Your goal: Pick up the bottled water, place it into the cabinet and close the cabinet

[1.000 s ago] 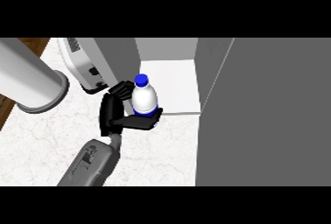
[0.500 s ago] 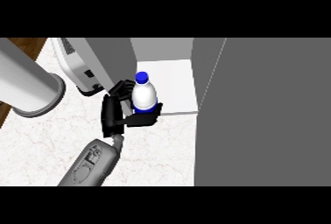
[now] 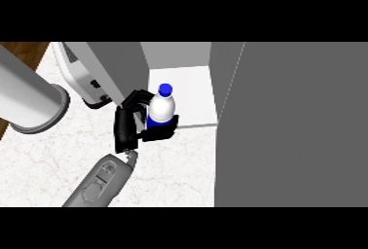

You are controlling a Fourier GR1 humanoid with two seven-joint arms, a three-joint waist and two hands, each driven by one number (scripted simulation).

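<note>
The bottled water (image 3: 162, 107), white with a blue cap and blue label, stands upright in my left hand (image 3: 129, 124), whose black fingers curl round its lower half. The bottle is at the front left corner of the open cabinet's white shelf (image 3: 191, 90), its base at the shelf's front edge. Whether it rests on the shelf or hangs just above it cannot be told. The cabinet's grey door (image 3: 295, 126) stands open and fills the right of the view. My right hand does not show.
A thick grey cylinder (image 3: 28, 97) crosses the left edge. A white appliance (image 3: 81, 78) stands on the marble counter (image 3: 57, 151) beside the cabinet's grey left wall (image 3: 119, 63). A wooden strip runs at the far left.
My left hand and the bottle have shifted slightly right, toward the shelf. The grip is unchanged.
</note>
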